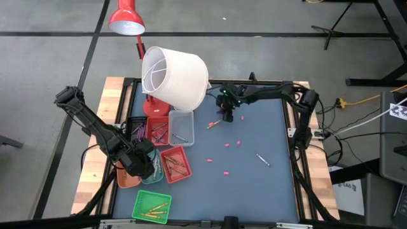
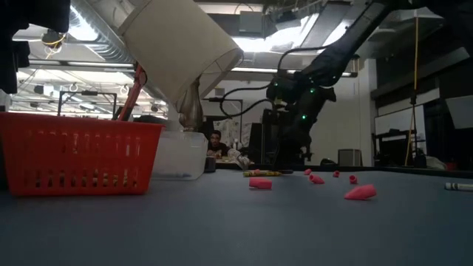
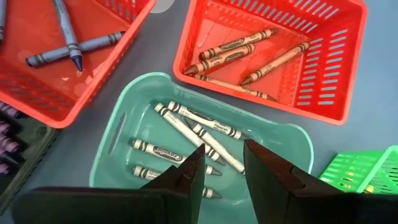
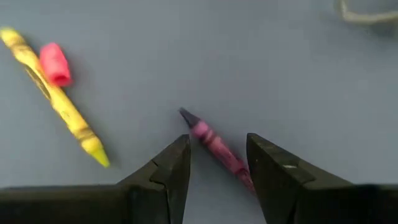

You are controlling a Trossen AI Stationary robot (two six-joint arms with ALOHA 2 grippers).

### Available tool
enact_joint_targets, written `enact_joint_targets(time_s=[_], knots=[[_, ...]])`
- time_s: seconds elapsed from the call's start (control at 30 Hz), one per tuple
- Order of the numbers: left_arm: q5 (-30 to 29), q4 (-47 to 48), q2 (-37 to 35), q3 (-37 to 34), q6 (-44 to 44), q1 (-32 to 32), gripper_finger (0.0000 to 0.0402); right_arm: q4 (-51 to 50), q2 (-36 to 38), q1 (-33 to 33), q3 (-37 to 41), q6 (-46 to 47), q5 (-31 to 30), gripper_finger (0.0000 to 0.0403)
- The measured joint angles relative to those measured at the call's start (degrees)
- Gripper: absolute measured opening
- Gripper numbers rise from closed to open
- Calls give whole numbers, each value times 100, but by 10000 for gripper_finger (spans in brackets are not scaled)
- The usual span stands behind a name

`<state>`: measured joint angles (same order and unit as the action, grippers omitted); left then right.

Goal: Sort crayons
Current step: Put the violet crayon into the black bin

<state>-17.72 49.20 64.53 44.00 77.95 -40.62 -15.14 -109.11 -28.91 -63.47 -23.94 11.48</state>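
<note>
Two dark robot arms work over a blue-grey surface [image 1: 254,184]. From above, the left claw [image 1: 141,162] hangs over a cluster of small plastic trays by the left edge, while the right claw [image 1: 227,114] reaches down near the far edge beside a white lampshade [image 1: 175,76]. A grey crayon [image 1: 262,159] lies alone, well apart, among small pink stubs [image 1: 226,172].

At surface height, a red slotted tray [image 2: 74,159] stands in front, with pink stubs scattered beyond it.

The left wrist camera shows its claw [image 3: 222,165] spread and empty above a teal tray [image 3: 112,140] of white crayons [image 3: 205,127]; brown crayons [image 3: 239,53] fill the red tray, likely grouped by colour.

The right wrist camera shows its claw [image 4: 217,158] spread, a purple crayon [image 4: 214,146] lying between the tips, apparently lined up for pinching. A yellow crayon [image 4: 56,99] lies near.
</note>
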Motion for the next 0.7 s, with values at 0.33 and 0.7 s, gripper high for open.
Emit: enact_joint_targets(time_s=[0.33, 0.7], knots=[[-80, -49, 0, -2, -2, -2, 94, -327, -44, 0, 9, -376, -165, 146], [-127, -47, 0, -2, 5, -2, 94, -395, -42, 7, 24, -367, -35, 54]])
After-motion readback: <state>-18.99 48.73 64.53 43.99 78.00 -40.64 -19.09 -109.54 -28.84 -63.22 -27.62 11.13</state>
